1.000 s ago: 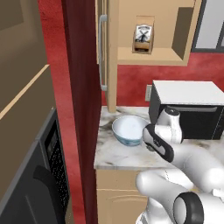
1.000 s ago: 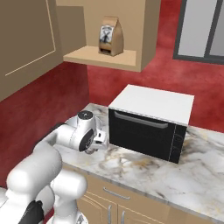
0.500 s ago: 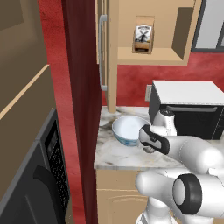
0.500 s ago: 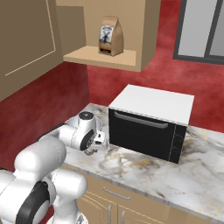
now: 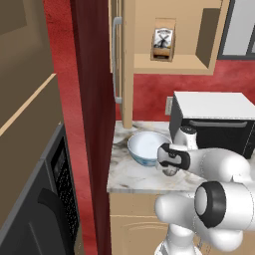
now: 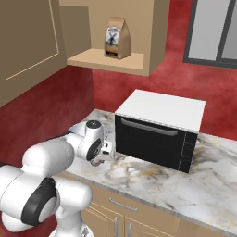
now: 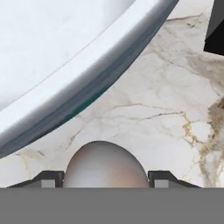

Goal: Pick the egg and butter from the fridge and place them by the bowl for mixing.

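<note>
The egg (image 7: pixel 105 164) sits between your gripper's (image 7: pixel 105 177) two fingertips (image 7: pixel 51 178), which pinch it from either side just above the marble counter (image 7: pixel 166 113), right beside the bowl (image 7: pixel 65 65). You can count one egg, one bowl, one black microwave (image 6: pixel 155 134) and one paper bag (image 6: pixel 115 38) on the shelf above.

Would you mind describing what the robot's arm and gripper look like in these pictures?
The arm is glossy white with rounded, bulbous links and dark grey to black rings at the joints. The gripper has two small dark finger tips. No cables or markings are visible.
</note>
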Controlling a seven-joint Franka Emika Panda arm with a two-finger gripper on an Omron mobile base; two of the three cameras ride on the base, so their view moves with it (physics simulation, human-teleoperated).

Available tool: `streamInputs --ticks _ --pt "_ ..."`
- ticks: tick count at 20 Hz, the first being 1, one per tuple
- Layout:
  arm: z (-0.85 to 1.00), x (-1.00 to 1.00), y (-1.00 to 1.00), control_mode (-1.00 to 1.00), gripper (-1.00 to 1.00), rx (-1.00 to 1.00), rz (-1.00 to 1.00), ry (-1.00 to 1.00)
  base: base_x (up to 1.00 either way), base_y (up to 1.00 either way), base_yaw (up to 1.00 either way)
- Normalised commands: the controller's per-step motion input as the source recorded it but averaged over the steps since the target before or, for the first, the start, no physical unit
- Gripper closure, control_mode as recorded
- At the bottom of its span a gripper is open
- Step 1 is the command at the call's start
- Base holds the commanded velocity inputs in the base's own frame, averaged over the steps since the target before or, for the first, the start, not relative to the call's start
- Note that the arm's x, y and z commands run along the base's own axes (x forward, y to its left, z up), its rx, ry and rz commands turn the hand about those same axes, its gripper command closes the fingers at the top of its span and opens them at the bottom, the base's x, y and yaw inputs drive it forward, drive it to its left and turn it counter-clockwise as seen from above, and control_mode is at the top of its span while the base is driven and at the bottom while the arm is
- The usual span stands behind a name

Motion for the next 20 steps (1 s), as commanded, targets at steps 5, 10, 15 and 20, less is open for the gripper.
streamInputs --ticks 5,10,15,20 --pt "-0.20 0.00 -0.01 -1.00 1.00 0.00 0.01 -0.01 0.00 0.00 0.00" --pt "-0.14 0.00 -0.01 -1.00 1.00 0.00 0.01 -0.06 0.00 0.00 0.00" --pt "-0.15 0.00 -0.01 -1.00 -1.00 0.00 0.00 -0.09 0.00 0.00 0.00" --pt "-0.16 0.00 -0.04 -1.00 -1.00 0.00 0.00 -0.06 0.00 0.00 0.00"
